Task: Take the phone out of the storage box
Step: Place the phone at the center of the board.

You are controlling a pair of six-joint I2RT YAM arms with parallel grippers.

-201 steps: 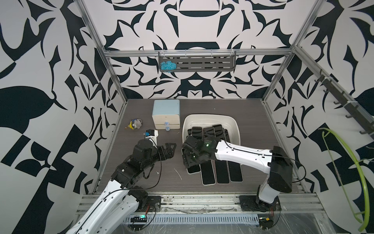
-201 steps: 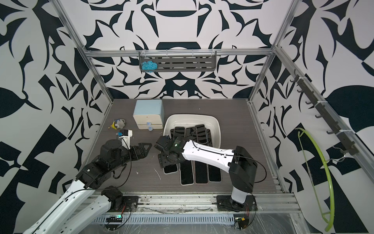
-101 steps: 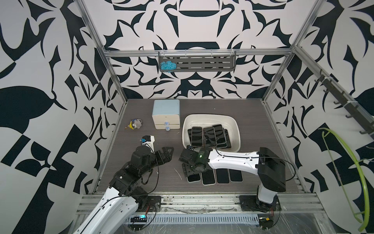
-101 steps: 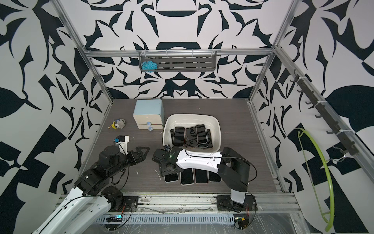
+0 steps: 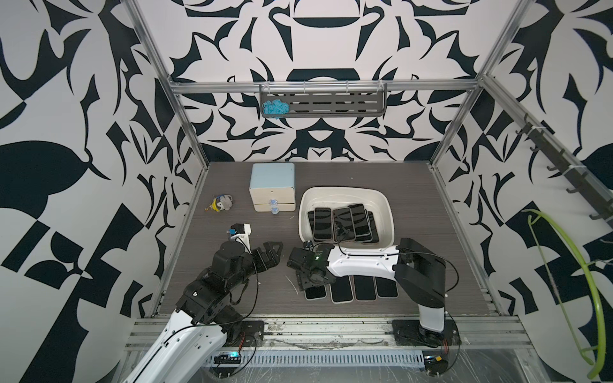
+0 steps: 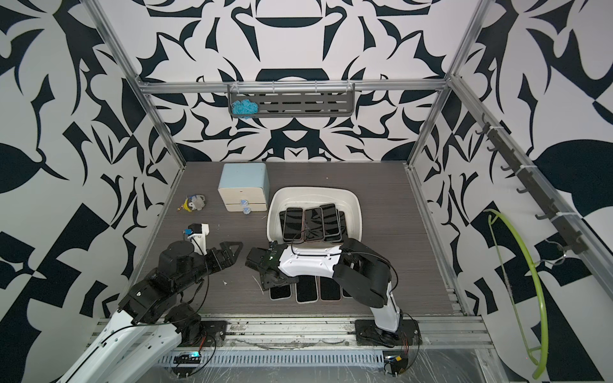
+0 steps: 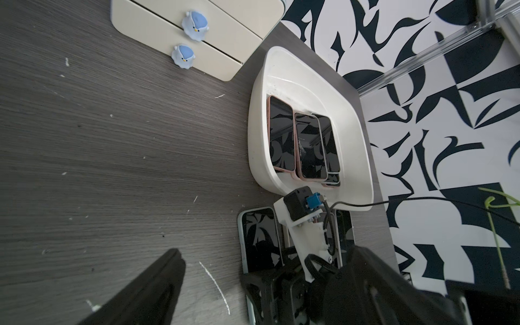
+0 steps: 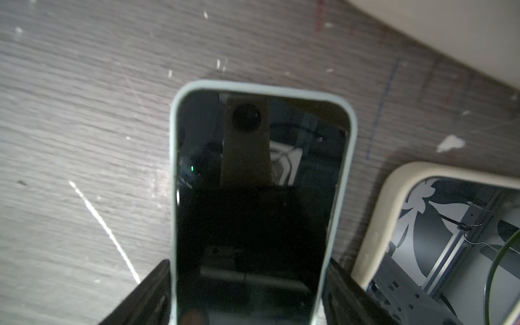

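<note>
Right wrist view first: what sits between the fingers?
— The right gripper has its fingers drawn in narrow on the long sides of a phone in a pale green case, screen up, low over the desk. Whether it already rests on the wood, I cannot tell.

Where on the desk is that?
— Near the front edge, at the left end of a row of phones lying side by side, screens up. It is clear of the storage box, which stands behind the row, right of the middle. I judge it is held by its sides so it can come down flat, parallel to its neighbour and just beside it.

And the left gripper?
— The left gripper hangs over the front left part, fingers spread wide, holding nothing. It looks parked out of the way.

Farther back?
— A stack of phones overlaps inside the storage box, so more wait there. Towards the back left corner stands a drawer unit, and near the left edge lies a soft toy.

Any writing?
— None legible; no brand shows on the screens or cases.
</note>
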